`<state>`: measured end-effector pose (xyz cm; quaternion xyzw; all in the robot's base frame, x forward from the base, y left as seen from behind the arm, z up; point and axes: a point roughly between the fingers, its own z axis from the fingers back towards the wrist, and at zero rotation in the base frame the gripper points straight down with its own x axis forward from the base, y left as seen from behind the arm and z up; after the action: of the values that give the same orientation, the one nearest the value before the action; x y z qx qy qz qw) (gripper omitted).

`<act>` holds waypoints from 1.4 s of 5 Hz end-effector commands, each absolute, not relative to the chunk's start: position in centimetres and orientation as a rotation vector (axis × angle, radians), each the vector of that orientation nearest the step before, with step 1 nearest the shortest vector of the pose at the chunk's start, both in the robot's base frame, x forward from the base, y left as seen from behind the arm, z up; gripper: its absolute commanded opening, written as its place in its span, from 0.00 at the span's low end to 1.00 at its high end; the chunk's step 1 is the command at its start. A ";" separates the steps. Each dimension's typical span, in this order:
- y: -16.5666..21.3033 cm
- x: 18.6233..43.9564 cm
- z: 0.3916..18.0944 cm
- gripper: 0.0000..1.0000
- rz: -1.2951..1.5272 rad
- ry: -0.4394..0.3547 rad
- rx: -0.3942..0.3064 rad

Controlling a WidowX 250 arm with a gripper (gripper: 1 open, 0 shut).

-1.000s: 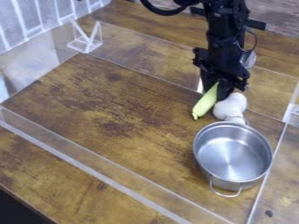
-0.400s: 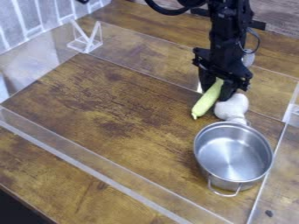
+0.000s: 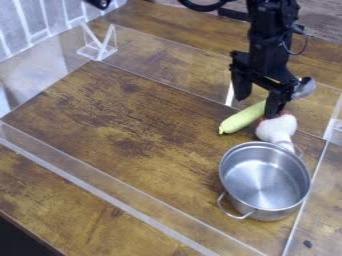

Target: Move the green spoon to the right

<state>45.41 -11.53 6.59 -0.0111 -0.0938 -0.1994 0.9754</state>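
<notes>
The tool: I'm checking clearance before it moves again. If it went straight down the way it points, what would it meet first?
Probably the green spoon, lying just below the open tool on the wooden table. Depth is unclear from this one view, so it might reach bare wood beside it.

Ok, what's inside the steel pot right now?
The steel pot looks empty: bare metal bottom and inner wall, nothing resting in it. The green spoon lies outside, on the table behind it. The near inner wall is hidden by the rim.

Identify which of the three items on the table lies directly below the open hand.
The green spoon, yellow-green and elongated, beneath the hand; the white object and steel pot sit nearer the camera.
</notes>
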 end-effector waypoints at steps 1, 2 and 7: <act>-12.9 46.1 10.2 1.00 -0.465 -0.263 -0.036; -13.6 46.1 9.3 1.00 -0.482 -0.256 -0.043; -11.1 46.4 6.4 1.00 -0.414 -0.225 -0.051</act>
<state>45.80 -11.89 4.62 -0.0285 -0.0900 -0.2114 0.9728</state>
